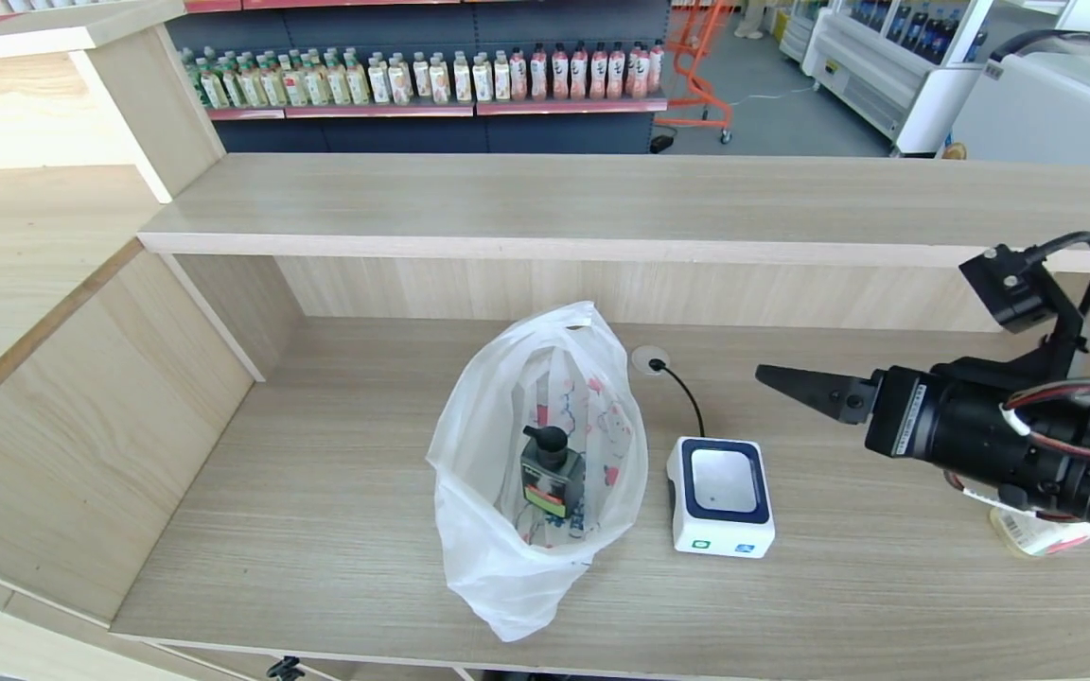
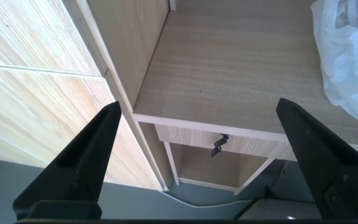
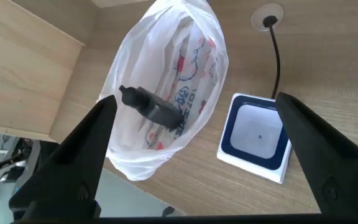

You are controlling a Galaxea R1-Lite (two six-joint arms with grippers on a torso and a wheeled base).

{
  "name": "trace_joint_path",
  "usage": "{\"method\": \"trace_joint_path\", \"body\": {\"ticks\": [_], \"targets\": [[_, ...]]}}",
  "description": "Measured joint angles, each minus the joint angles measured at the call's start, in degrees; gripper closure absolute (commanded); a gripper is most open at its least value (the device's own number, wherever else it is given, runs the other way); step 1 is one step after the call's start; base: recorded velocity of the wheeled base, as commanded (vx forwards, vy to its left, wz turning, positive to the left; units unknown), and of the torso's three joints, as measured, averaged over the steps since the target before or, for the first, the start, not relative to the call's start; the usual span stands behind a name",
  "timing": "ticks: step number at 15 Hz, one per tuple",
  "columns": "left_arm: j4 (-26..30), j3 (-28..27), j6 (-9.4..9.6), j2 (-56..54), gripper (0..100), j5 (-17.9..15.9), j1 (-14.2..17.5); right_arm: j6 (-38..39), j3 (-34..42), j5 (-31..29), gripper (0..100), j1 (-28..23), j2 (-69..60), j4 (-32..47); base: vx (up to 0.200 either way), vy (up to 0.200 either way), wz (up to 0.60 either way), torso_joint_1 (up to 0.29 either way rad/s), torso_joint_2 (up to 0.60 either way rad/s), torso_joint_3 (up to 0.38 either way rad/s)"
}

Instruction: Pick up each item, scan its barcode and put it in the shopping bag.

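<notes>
The shopping bag (image 1: 479, 445) stands open in the middle of the desk (image 1: 318, 511), nearer the front edge than the back. A dark pump bottle (image 1: 550, 473) sits inside it. The scanner (image 1: 721, 494) is just beside the bag, on the side toward the desk's right edge. Its black cable (image 1: 687, 392) runs to a round port (image 1: 649, 359) near the back edge.

From the right wrist view, the right gripper (image 3: 194, 98) points toward the bag and scanner with its fingers spread wide and nothing between them. The bottle looks tilted inside the bag from there. The head view shows that gripper side-on, as a single dark wedge pointing toward the bag. It also shows a labelled item (image 1: 1037, 532) lying at the right edge, half hidden under the right arm; what it is cannot be told.

The left wrist view shows the left gripper (image 2: 199, 102), also wide open and empty, over the desk's front left corner. A fold of the bag is off to one side, and a small black fitting (image 2: 219, 144) hangs under the front edge.
</notes>
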Motion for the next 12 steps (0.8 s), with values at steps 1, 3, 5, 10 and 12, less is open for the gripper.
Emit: {"method": "trace_joint_path", "body": {"ticks": [1,3,5,10,12], "targets": [[0.00,0.00,-0.02,0.00,0,0.02,-0.02,-0.22,0.94,0.05,0,-0.43,-1.13,0.00,-0.200,0.000,0.00,0.002,0.01,0.002],[0.00,0.00,0.05,0.00,0,0.00,-0.02,-1.34,2.40,-0.02,0,-0.78,-2.73,0.11,-0.100,0.000,0.00,0.011,0.00,-0.006],[0.01,0.00,0.05,0.00,0,0.02,-0.02,-1.82,3.23,-0.20,0,-0.83,-3.72,0.18,0.000,0.000,0.00,0.000,0.00,0.000],[0.00,0.00,0.02,0.00,0,0.00,-0.02,-5.42,4.16,-4.79,0,-3.21,-4.66,2.49,0.000,-0.160,0.00,0.006,0.00,0.000],[0.00,0.00,-0.02,0.00,0,0.00,-0.04,-5.56,5.05,-6.75,0,-3.86,-4.88,2.82,0.000,-0.200,0.00,0.010,0.00,0.000]]}}
